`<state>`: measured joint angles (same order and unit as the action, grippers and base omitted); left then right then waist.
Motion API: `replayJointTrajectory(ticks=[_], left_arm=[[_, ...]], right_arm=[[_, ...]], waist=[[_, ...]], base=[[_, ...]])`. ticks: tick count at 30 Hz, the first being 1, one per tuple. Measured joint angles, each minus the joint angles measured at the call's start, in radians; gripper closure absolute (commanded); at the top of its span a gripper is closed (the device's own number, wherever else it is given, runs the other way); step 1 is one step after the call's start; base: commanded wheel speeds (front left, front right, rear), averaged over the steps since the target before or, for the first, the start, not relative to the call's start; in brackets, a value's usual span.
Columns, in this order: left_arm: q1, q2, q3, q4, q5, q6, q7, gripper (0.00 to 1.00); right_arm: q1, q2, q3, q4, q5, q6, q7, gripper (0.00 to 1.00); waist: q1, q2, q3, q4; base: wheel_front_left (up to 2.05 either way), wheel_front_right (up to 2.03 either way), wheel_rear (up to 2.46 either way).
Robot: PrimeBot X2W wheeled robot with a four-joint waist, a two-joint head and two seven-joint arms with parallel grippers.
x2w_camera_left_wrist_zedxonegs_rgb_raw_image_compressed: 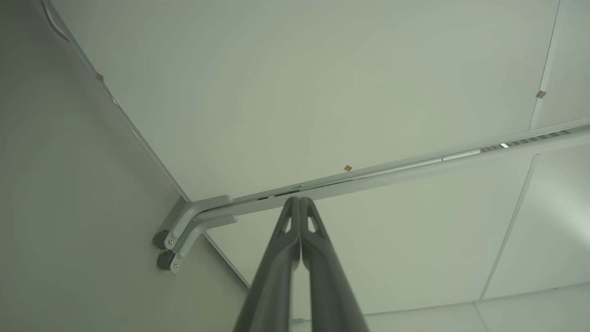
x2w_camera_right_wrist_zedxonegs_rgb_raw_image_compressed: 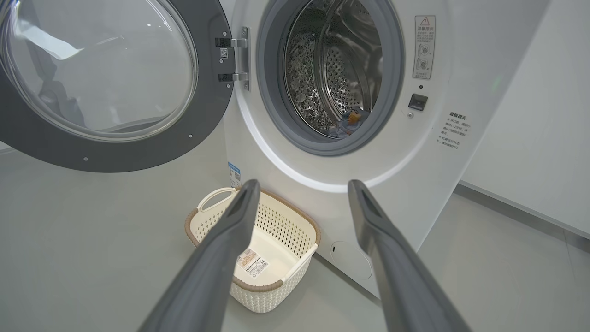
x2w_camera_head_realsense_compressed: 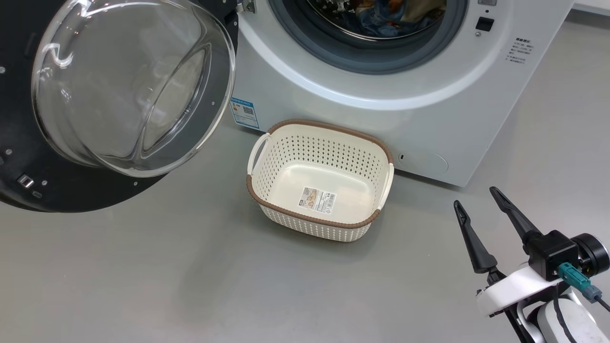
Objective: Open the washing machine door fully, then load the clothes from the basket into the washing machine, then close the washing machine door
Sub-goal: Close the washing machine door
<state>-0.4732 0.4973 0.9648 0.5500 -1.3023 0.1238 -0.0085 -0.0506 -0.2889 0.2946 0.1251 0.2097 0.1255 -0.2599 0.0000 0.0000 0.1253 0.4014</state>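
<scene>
Evidently most of the work is done. The washing machine door (x2w_camera_head_realsense_compressed: 119,100) stands swung wide to the left of the washing machine (x2w_camera_head_realsense_compressed: 410,100), its glass bowl facing out over the floor (x2w_camera_head_realsense_compressed: 143,286) and its metal hinge (x2w_camera_right_wrist_zedxonegs_rgb_raw_image_compressed: 239,57) visible at the left edge of the opening. I judge the opening step complete.

The basket (x2w_camera_head_realsense_compressed: 329,126) sits upright on the floor just in front of the machine's lower panel, below the opening. Whether it touches the panel I cannot tell. Nothing lies in it, and the label sticker (x2w_camera_head_realsense_compressed: 318,198) on its bottom is plainly exposed. The clothes (x2w_camera_head_realsense_compressed: 381,19), blue fabric with orange-brown patches, lie low inside the steel drum (x2w_camera_right_wrist_zedxonegs_rgb_raw_image_compressed: 332,69), behind the grey seal (x2w_camera_head_realsense_compressed: 381,62). Loading looks finished, as far as these views reach.

The right gripper (x2w_camera_head_realsense_compressed: 475,196) hovers at the near right, well apart from the basket and the machine, its two dark fingers spread wide with nothing between them. The right wrist view looks past them toward the basket and the open drum. The left gripper (x2w_camera_left_wrist_zedxonegs_rgb_raw_image_compressed: 300,200) has its fingers pressed together on nothing, pointing up at pale panels and a rail (x2w_camera_left_wrist_zedxonegs_rgb_raw_image_compressed: 368,175).

What remains, by my reading, is closing the door. It hangs far to the left, so an arm must reach its black rim and swing it round to the opening until it latches. No cloth appears to drape over the seal, though the lowest part of the opening is only partly shown.
</scene>
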Motion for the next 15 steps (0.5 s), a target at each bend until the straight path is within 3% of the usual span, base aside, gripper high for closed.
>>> replayJointTrajectory(ticks=[15], left_arm=[[-0.104,0.068,-0.021,0.088,-0.049,0.000,0.084,1.00]], right_arm=[[-0.023,-0.030,-0.003,-0.001,0.000,0.000,0.000,0.00]], waist=[[0.0000,0.0000,0.063,-0.053]], base=[[0.00,0.00,0.00]])
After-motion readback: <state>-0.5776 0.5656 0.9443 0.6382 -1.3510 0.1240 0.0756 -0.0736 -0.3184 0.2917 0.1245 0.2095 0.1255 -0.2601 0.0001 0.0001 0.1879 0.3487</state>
